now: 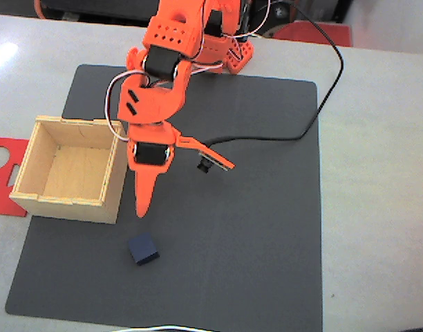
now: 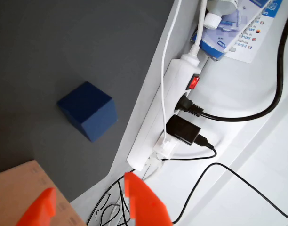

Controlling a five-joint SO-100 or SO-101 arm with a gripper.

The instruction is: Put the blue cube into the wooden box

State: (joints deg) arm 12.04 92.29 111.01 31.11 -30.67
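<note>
The blue cube [image 1: 142, 249] rests on the dark mat, near its front edge and apart from everything else. It also shows in the wrist view [image 2: 90, 110], ahead of my fingertips. The wooden box [image 1: 66, 204] stands empty on the mat's left side, and one of its corners enters the wrist view [image 2: 17, 188] at the bottom left. My orange gripper [image 1: 142, 207] points down just right of the box and hangs short of the cube. In the wrist view the gripper [image 2: 87, 200] is open, with a gap between its two tips and nothing held.
A flat red cut-out piece [image 1: 4, 155] lies left of the box, off the mat [image 1: 253, 228]. A black cable [image 1: 322, 104] loops over the mat's far right. Past the mat's edge, the wrist view shows a white power strip [image 2: 167, 113] with plugs and wires.
</note>
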